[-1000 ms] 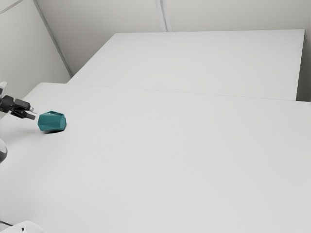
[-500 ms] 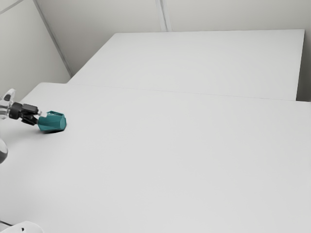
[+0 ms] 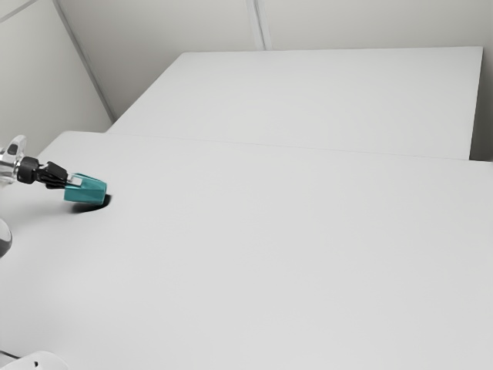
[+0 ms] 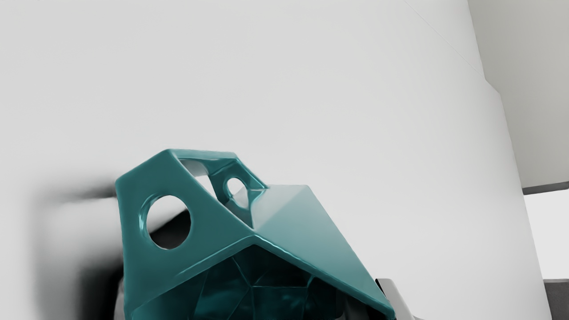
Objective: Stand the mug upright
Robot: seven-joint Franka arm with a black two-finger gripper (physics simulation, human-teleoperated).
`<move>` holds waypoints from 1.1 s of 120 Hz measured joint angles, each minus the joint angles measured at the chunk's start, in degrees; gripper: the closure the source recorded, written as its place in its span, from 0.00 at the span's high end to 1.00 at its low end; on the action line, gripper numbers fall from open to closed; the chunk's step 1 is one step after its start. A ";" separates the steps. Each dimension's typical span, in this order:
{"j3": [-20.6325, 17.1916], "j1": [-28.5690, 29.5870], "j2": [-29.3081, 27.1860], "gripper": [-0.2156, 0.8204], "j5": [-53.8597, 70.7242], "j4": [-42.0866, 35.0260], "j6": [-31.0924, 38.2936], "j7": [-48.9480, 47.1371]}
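The gripper (image 3: 75, 182) is at the exterior view's left, shut on the teal mug (image 3: 91, 190). The mug lies sideways, its base toward the exterior view's right, slightly raised over a dark shadow. From the wrist camera, the gripper (image 4: 255, 300) has one finger inside and one outside the mug (image 4: 306, 222), whose open mouth faces the hand. The angular handle, with round holes through it, stands out from the mug's side. Most of each finger is hidden.
The white table (image 3: 269, 254) carries the mug's shadow. Behind it is another white surface (image 3: 331, 100), with pale walls (image 3: 154, 38) around. Part of the white arm (image 3: 38, 361) is at the exterior view's lower left.
My gripper has come forward to the mug and taken hold of its wall. The mug has risen a little and tilted, with more of its shadow uncovered below.
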 joint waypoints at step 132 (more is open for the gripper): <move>18.54 -42.43 -54.65 0.03 25.91 -54.78 18.69 -4.78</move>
